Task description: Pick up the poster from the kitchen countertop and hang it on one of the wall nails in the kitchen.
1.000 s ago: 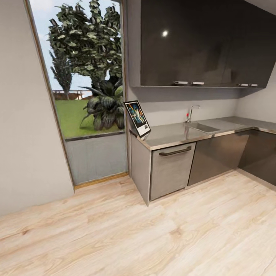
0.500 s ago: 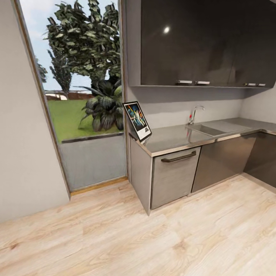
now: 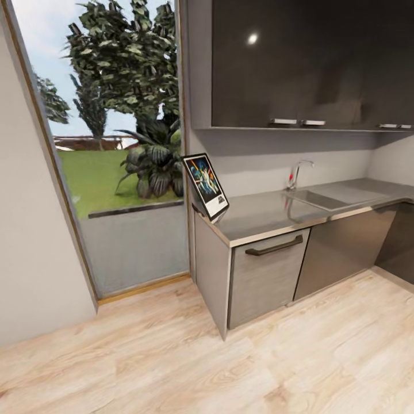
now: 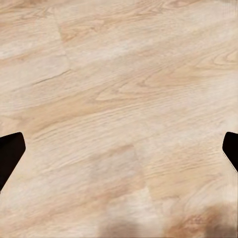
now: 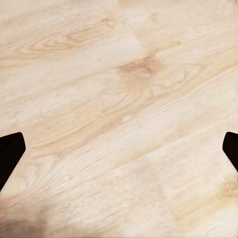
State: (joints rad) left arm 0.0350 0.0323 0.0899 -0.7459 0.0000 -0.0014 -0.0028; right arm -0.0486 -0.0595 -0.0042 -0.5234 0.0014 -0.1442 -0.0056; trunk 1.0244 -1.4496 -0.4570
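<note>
Poster leans upright at the countertop's window end, almost at the centre of my head view. Since a second ago my view has shifted, so cabinets and sink look nearer. My left gripper and right gripper face wooden floor, jaws spread wide.

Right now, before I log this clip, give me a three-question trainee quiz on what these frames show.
1. True or false: the poster lies flat in the sink.
2. Which end of the kitchen countertop holds the poster? A) the window end B) the tap end
3. Fill in: both wrist views look down at the wooden ____.

Key
1. False: it stands tilted, apart from the sink.
2. A: next to the window, away from the tap.
3. floor; left gripper and right gripper have jaws wide apart, holding nothing.
</note>
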